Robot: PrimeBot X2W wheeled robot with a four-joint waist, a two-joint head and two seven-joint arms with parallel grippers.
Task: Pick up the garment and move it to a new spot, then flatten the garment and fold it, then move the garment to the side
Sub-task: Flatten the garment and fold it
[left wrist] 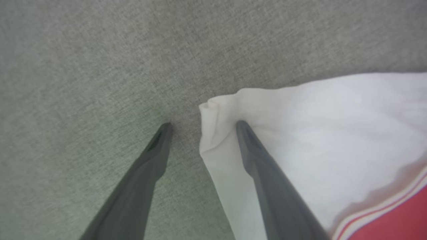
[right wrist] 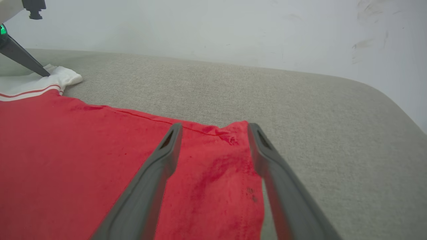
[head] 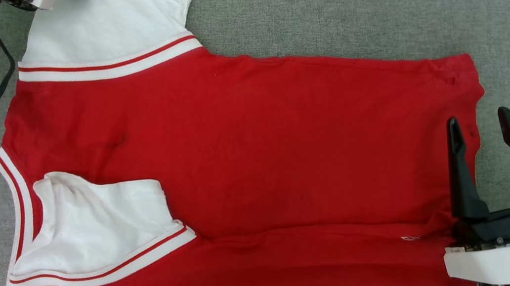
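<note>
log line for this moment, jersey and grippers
garment: laid out on grey surface, one sleeve folded in | left gripper: open, straddling far sleeve corner | right gripper: open, at hem corner

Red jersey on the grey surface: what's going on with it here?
The robot is laying out the red jersey, which lies spread on the grey surface. Its left gripper is open at the corner of the far white sleeve, one finger on the cloth and the other on the surface. Its right gripper is open over the hem's corner. Neither holds anything. The near sleeve lies turned in over the red body.
</note>
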